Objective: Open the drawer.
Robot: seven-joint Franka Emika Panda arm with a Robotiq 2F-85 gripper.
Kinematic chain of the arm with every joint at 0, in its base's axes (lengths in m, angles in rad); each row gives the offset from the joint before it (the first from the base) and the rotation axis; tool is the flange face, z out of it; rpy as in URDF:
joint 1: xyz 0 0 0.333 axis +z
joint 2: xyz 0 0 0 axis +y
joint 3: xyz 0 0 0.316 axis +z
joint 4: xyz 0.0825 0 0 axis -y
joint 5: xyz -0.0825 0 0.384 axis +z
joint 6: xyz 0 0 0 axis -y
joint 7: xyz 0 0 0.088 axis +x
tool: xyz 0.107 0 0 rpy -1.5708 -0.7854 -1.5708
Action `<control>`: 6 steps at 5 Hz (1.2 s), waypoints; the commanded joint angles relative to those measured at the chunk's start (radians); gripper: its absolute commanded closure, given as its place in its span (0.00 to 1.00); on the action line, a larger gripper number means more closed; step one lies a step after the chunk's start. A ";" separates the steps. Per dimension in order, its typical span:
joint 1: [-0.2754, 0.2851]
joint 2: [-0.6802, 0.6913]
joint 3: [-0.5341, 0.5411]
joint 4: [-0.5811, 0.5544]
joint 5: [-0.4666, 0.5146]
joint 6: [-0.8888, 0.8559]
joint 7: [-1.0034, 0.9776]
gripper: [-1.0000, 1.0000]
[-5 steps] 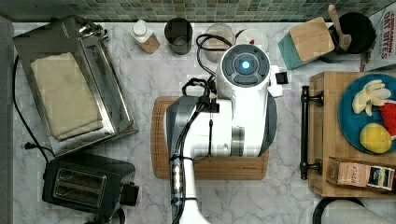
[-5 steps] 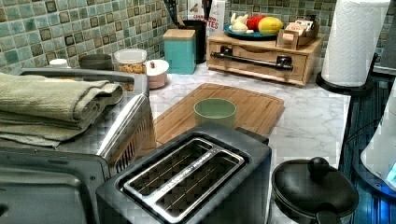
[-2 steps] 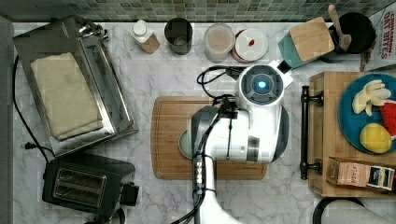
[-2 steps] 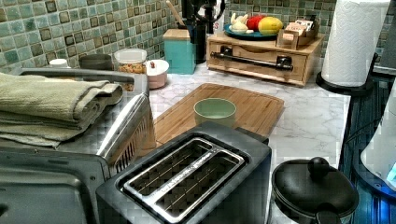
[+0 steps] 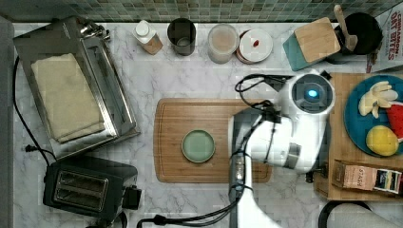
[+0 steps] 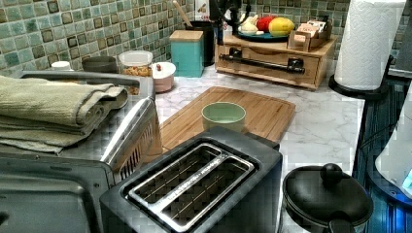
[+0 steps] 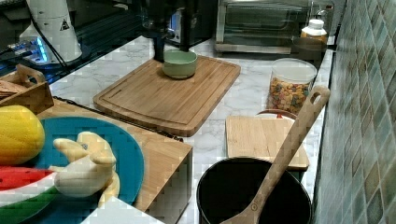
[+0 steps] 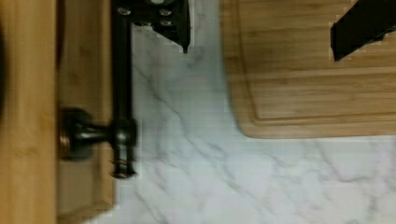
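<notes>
I have the claw (image 8: pixel 261 28) spread wide, and nothing is between its fingers. In the wrist view one finger (image 8: pixel 161 18) hangs just beside the black bar handle (image 8: pixel 120 93). The other sits well away, over the edge of the cutting board (image 8: pixel 303 70). I judge that wide spread is there so the claw can drop around the bar without clipping it.

The drawer (image 6: pixel 272 68) is in the wooden box at the top view's right edge, and the blue plate of fruit (image 6: pixel 265 35) rests on top of that box. Its front looks flush, so I take it as shut. The handle runs along the front panel and stands off it on short posts, which leaves a gap for a finger to slip behind.

The arm's head is over the strip of bare table (image 8: pixel 187 163) between board and drawer. To my eye the claw needs to shift toward the panel until the bar is centred, then come down and close. The green bowl (image 5: pixel 198 146) sits mid-board, clear of the pull path. The board edge is close, though, so I would watch it when drawing back.
</notes>
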 commanded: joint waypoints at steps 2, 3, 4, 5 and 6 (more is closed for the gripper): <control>-0.080 0.002 -0.024 -0.080 -0.047 0.226 -0.039 0.00; -0.080 0.059 -0.044 -0.016 -0.125 0.169 -0.003 0.00; -0.131 0.107 -0.047 0.010 -0.033 0.181 -0.127 0.00; -0.136 0.111 -0.046 -0.058 0.008 0.260 -0.109 0.00; -0.132 0.114 -0.044 -0.082 -0.080 0.261 0.002 0.00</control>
